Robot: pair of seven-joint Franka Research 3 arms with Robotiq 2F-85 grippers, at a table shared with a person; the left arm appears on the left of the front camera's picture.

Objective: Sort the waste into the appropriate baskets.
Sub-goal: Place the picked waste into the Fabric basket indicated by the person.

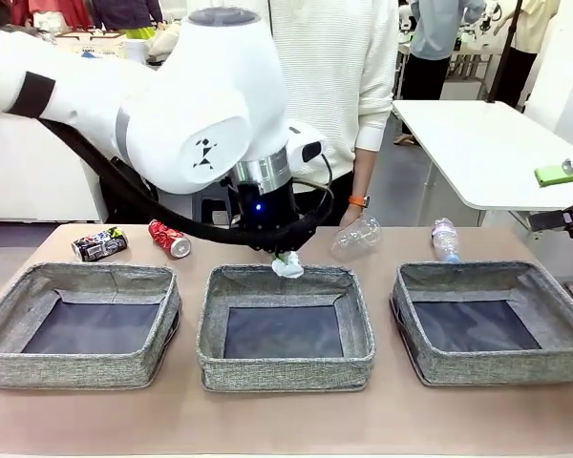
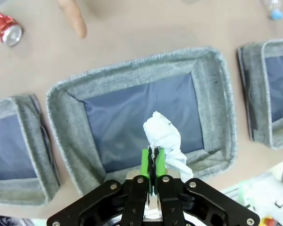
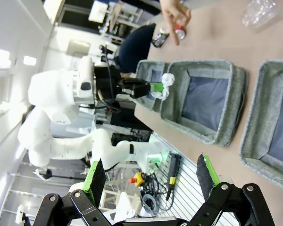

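Fingers [image 2: 145, 162] of the left gripper [image 2: 153, 159] are pressing tightly together on the small crumpled white paper ball [image 2: 165, 139], which is bulging out past the green pads and spilling to one side of them. In the front view this gripper [image 1: 285, 256] is pointing straight down, and the ball [image 1: 288, 266] is hanging from it just above the far wall of the middle basket [image 1: 285, 361]. In the left wrist view that basket's [image 2: 132, 70] dark bottom is lying directly beyond the fingertips. The left basket [image 1: 76, 367] and the right basket [image 1: 497, 367] are sitting to either side of the gripper.

Past the gripper and off to its left, the red drink can [image 1: 169, 239] and the dark multicoloured can [image 1: 99, 245] are lying on the table. The clear crushed plastic bottle [image 1: 355, 237] is resting near the gripper on its right, with a person's hand [image 1: 351, 216] hanging just beside it. The small clear bottle with pinkish label [image 1: 445, 239] is lying farther right, behind the right basket.

The right gripper [image 3: 150, 165] is holding its jaws wide apart with nothing between them, well apart from all the waste.
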